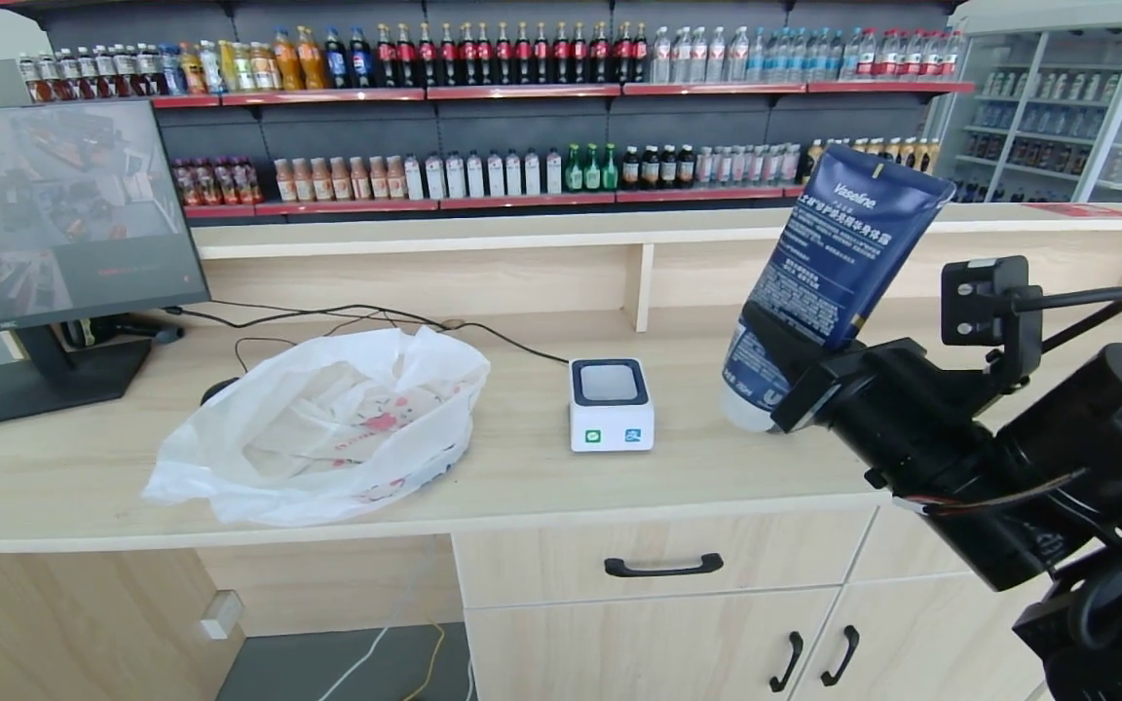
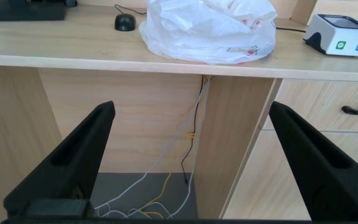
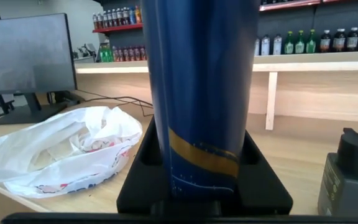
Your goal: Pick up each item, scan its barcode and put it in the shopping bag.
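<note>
My right gripper (image 1: 795, 375) is shut on a dark blue lotion tube (image 1: 829, 268) and holds it tilted above the counter, just right of the white barcode scanner (image 1: 611, 403). From the right wrist, the tube (image 3: 201, 93) stands between the black jaws. The white plastic shopping bag (image 1: 327, 424) lies open on the counter left of the scanner. My left gripper (image 2: 191, 155) is open and holds nothing. It sits below counter height, facing the cabinet front, with the bag (image 2: 210, 28) and scanner (image 2: 340, 34) above it.
A monitor (image 1: 55, 224) stands at the counter's far left, with a mouse (image 2: 125, 22) and cables behind the bag. A grey bottle with a dark cap (image 3: 347, 180) stands on the counter near the tube. Drink shelves (image 1: 522, 92) line the back wall.
</note>
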Motion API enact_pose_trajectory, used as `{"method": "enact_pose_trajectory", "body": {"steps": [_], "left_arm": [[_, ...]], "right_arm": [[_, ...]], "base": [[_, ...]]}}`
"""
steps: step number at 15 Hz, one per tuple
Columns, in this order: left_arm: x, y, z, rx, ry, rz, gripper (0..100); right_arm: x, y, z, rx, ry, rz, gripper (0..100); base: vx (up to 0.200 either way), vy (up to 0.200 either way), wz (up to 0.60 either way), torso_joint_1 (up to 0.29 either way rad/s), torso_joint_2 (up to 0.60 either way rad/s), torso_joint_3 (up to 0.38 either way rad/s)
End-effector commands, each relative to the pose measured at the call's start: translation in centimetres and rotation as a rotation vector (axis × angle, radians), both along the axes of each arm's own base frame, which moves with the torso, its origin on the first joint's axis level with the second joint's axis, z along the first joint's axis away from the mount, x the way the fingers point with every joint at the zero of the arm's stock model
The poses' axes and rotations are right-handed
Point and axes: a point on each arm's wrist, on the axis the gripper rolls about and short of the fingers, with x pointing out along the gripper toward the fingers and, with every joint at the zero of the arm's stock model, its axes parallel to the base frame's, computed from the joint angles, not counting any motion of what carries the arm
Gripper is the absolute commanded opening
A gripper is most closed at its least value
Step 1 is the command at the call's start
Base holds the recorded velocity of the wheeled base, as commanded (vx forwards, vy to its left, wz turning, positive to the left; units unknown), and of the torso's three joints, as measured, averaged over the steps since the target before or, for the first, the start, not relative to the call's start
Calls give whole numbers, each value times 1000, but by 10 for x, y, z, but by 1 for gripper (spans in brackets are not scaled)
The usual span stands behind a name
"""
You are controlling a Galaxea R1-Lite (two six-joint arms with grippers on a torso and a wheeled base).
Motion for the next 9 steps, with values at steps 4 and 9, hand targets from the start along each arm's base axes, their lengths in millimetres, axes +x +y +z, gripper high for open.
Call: {"method": "enact_pose_trajectory", "body": {"steps": [4,9], "left_arm": [[0,0,0,-1,-1,-1,100],[0,0,0,-1,-1,-2,100]], "right_arm": [[3,3,-6,-13,20,7,0],[8,6,-3,-3,4,4,0]], "base": [[0,200,0,6,6,4],[0,200,0,0,2,0]]}}
